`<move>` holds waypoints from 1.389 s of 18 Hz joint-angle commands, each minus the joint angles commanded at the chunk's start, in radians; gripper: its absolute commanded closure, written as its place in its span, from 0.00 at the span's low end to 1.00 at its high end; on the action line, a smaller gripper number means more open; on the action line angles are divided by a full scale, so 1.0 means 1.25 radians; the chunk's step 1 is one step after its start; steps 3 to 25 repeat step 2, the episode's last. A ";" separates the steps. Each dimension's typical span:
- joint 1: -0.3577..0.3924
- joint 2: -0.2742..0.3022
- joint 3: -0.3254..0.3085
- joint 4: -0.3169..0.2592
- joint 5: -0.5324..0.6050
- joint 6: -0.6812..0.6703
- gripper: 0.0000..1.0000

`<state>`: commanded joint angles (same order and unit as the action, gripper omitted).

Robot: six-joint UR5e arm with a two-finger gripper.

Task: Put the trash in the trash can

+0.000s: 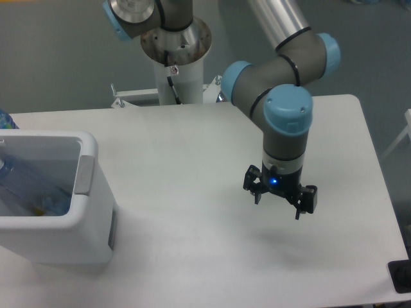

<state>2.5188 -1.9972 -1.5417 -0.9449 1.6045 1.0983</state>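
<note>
The white boxy trash can (87,192) stands at the table's left edge. Inside it lies a clear bluish plastic bottle (22,183), leaning against the left wall. The crumpled white wad is not in view. My gripper (278,206) hangs over the right-middle of the table, pointing down well above the surface. Its fingers are spread and hold nothing. It is far to the right of the trash can.
The white table (192,147) ends close to the right of and in front of the gripper. The arm's base column (176,64) stands at the back centre. A bluish object (4,120) shows at the far left edge, behind the can. A dark object (401,277) sits at the front right corner.
</note>
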 joint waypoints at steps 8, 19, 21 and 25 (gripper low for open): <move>0.000 0.001 0.000 0.000 -0.001 0.000 0.00; 0.000 0.001 0.000 0.000 -0.001 0.000 0.00; 0.000 0.001 0.000 0.000 -0.001 0.000 0.00; 0.000 0.001 0.000 0.000 -0.001 0.000 0.00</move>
